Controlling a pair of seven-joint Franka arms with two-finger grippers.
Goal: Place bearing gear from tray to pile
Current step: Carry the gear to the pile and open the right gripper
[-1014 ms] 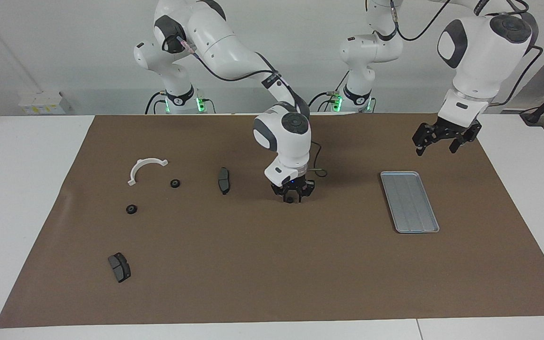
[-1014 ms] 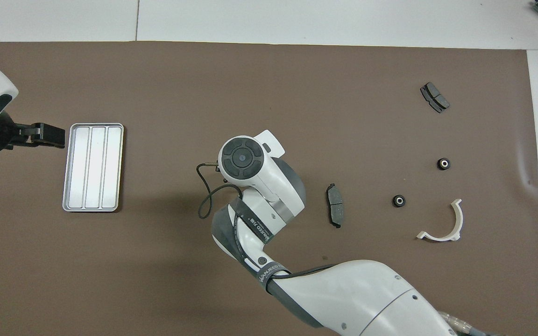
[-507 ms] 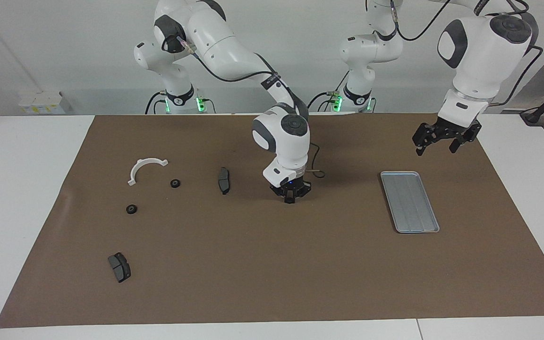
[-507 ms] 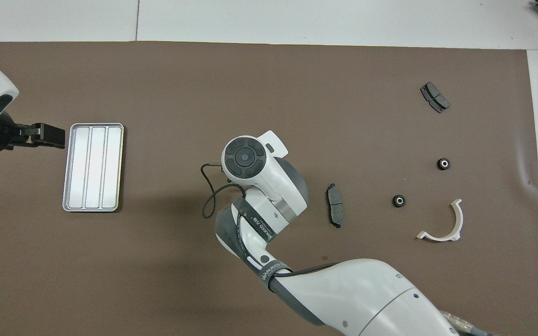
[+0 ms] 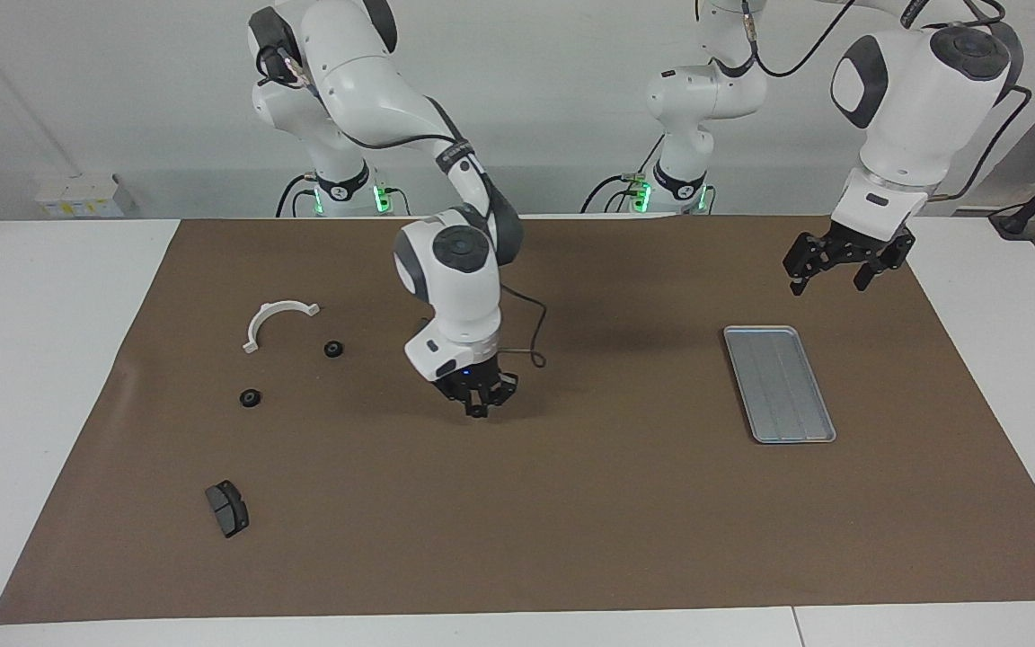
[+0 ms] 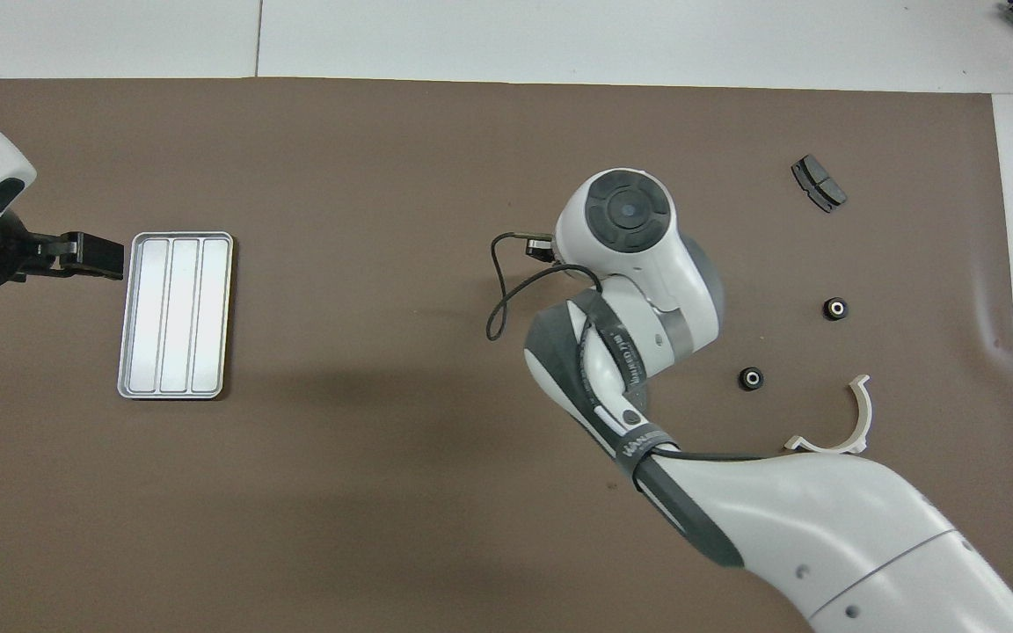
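My right gripper (image 5: pixel 478 407) hangs just above the middle of the brown mat, shut on a small black bearing gear (image 5: pixel 478 413). In the overhead view its own wrist hides it. The silver tray (image 5: pixel 778 427) (image 6: pixel 174 389) lies toward the left arm's end. The pile lies toward the right arm's end: a white half-ring bracket (image 5: pixel 277 314) (image 6: pixel 858 422), two black gears (image 5: pixel 333 349) (image 5: pixel 251 397) and a dark brake pad (image 5: pixel 227 508) (image 6: pixel 817 183). My left gripper (image 5: pixel 841 270) (image 6: pixel 89 255) waits open in the air beside the tray's end farther from the robots.
The brown mat (image 5: pixel 571 521) covers most of the white table. The right arm's forearm (image 6: pixel 735 501) reaches over the mat beside the bracket and the gears (image 6: pixel 751 379) (image 6: pixel 835 309). A black cable loop (image 6: pixel 506 308) hangs off its wrist.
My right gripper shut on the gear on the mat, rose, and has carried it toward the right arm's end, now covering the middle brake pad. The left arm stayed put.
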